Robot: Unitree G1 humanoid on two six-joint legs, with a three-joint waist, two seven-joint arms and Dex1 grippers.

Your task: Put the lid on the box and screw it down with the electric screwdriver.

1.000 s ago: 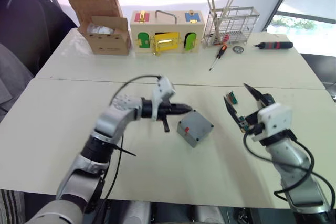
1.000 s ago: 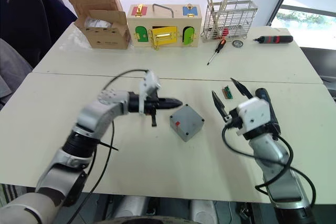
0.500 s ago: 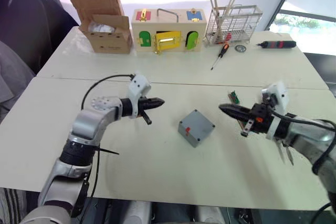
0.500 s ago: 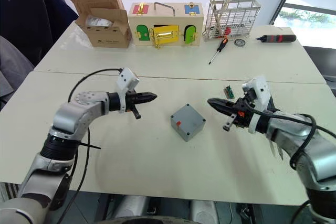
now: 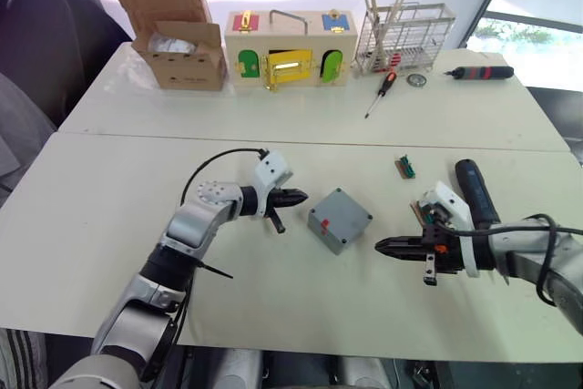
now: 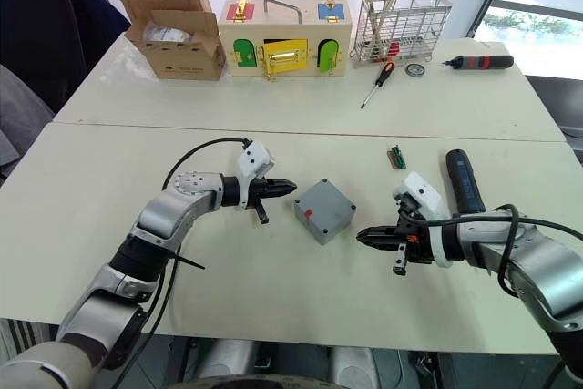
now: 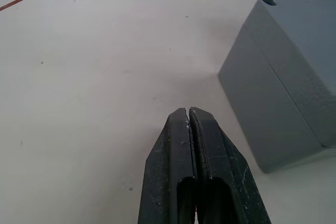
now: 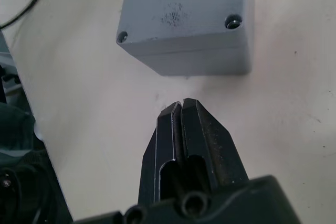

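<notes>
Flanking the box (image 6: 324, 210) mid-table: left gripper (image 6: 284, 188) just left of it, right gripper (image 6: 366, 237) near-right, both pinched together, empty. Lid (image 8: 181, 4) looks already seated. Electric screwdriver (image 6: 465, 181) lies on the table right of the box; stiff, probably hefty and slick, so grab mid-barrel.

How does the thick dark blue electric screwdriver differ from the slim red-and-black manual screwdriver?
The electric screwdriver is thick, dark blue and black and lies near the right gripper. The manual screwdriver is slim, has a red-and-black handle and lies far back by the wire rack. Both lie flat, untouched.
</notes>
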